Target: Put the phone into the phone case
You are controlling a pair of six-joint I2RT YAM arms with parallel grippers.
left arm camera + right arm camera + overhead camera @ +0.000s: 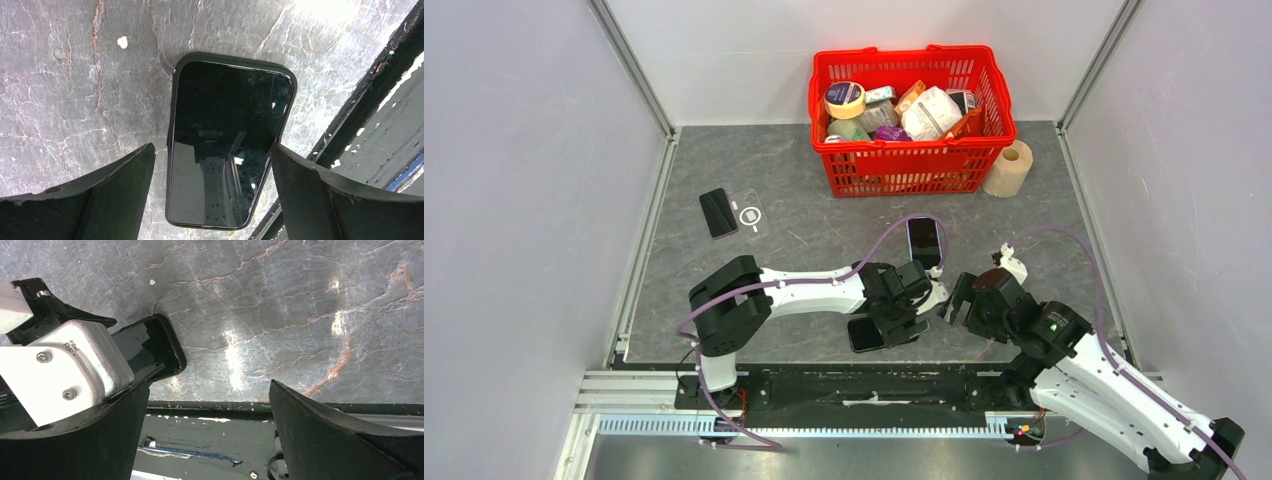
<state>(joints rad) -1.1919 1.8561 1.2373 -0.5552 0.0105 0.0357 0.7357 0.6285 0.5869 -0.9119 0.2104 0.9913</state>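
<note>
A black phone lies face up on the grey table near its front edge, with the dark rim of a phone case showing all around it. In the top view this phone sits just below my left gripper. My left gripper is open above the phone, one finger on each side, and touches nothing. My right gripper is also open and empty, just right of the left one. In the right wrist view, the right gripper hangs over the table's front edge, and the cased phone's corner shows at the left.
A second black phone lies mid-table. A third phone lies beside a clear case at the left. A red basket full of goods and a tape roll stand at the back. The black front rail runs below the table edge.
</note>
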